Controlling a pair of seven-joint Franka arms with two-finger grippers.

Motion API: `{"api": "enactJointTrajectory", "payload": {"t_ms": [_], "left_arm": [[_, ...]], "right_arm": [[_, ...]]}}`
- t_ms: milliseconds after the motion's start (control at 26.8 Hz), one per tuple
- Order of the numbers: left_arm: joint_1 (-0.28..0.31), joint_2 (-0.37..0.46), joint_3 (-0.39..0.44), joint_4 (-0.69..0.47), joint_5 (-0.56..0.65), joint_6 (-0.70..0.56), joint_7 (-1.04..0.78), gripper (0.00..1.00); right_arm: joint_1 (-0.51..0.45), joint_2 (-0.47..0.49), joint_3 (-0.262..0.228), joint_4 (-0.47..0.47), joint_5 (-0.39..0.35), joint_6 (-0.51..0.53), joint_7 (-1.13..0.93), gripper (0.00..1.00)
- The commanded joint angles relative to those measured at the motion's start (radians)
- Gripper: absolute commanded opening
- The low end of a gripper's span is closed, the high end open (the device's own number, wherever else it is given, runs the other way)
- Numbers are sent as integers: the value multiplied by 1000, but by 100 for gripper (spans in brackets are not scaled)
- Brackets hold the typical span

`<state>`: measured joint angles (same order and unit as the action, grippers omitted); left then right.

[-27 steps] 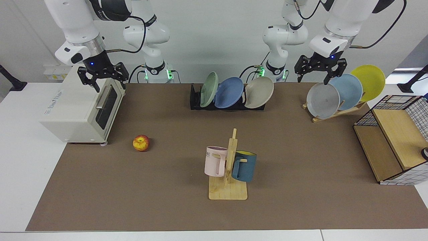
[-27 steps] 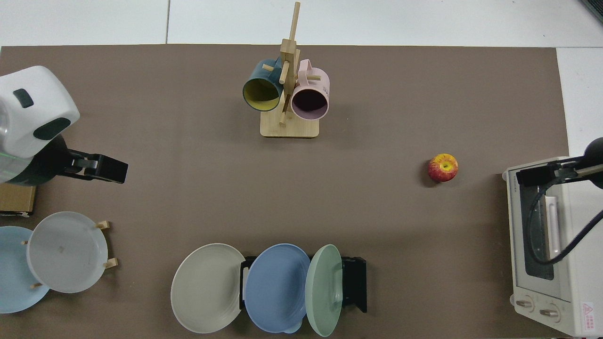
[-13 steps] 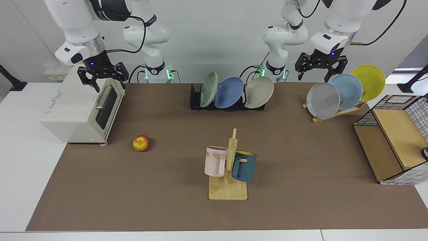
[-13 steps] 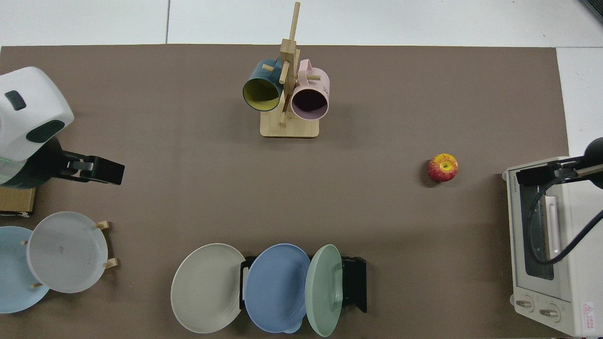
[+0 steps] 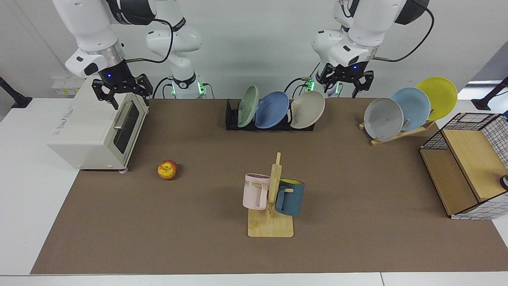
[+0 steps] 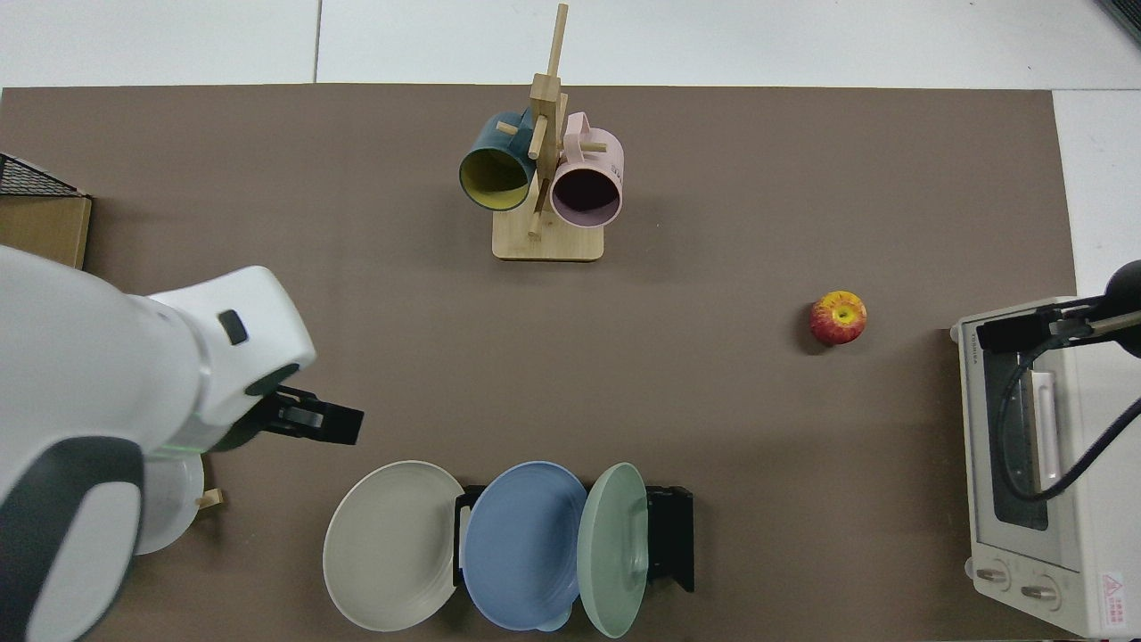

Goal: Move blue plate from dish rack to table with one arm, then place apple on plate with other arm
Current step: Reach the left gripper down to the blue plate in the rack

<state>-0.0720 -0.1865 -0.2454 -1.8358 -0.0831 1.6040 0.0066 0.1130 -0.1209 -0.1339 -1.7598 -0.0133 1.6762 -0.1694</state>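
Note:
The blue plate (image 5: 272, 110) (image 6: 521, 544) stands on edge in the middle of the black dish rack (image 5: 231, 116) (image 6: 675, 535), between a green plate and a beige one. The apple (image 5: 167, 169) (image 6: 838, 317) lies on the table's brown mat (image 5: 190, 234) (image 6: 357, 232), near the toaster oven. My left gripper (image 5: 343, 88) (image 6: 332, 423) hangs open and holds nothing, above and just past the beige plate's side of the rack. My right gripper (image 5: 130, 100) (image 6: 1012, 332) waits open over the toaster oven, well apart from the apple.
A green plate (image 5: 248, 106) and a beige plate (image 5: 307, 109) flank the blue one. A wooden stand (image 5: 397, 135) holds grey, sky-blue and yellow plates. A mug tree (image 5: 272, 198) stands mid-table, a toaster oven (image 5: 95, 131) on one side and a wire-and-wood crate (image 5: 464, 167) on the other.
My left arm has swung from above the wooden plate stand across to the dish rack's beige-plate end, its gripper still open. The right arm, the plates and the apple have not moved.

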Motion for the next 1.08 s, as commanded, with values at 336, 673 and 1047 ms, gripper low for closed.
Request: {"api": "enactJointTrajectory", "payload": {"t_ms": [336, 673, 1047], "left_arm": [[-8, -79, -167, -381, -199, 322, 33, 100], [-9, -50, -261, -493, -274, 473, -10, 100], [-9, -48, -325, -556, -294, 488, -30, 100]], "right_arm": [[-7, -8, 5, -1, -4, -7, -7, 100], [-7, -8, 5, 0, -4, -6, -7, 100], [-7, -8, 5, -1, -4, -7, -7, 100]]}}
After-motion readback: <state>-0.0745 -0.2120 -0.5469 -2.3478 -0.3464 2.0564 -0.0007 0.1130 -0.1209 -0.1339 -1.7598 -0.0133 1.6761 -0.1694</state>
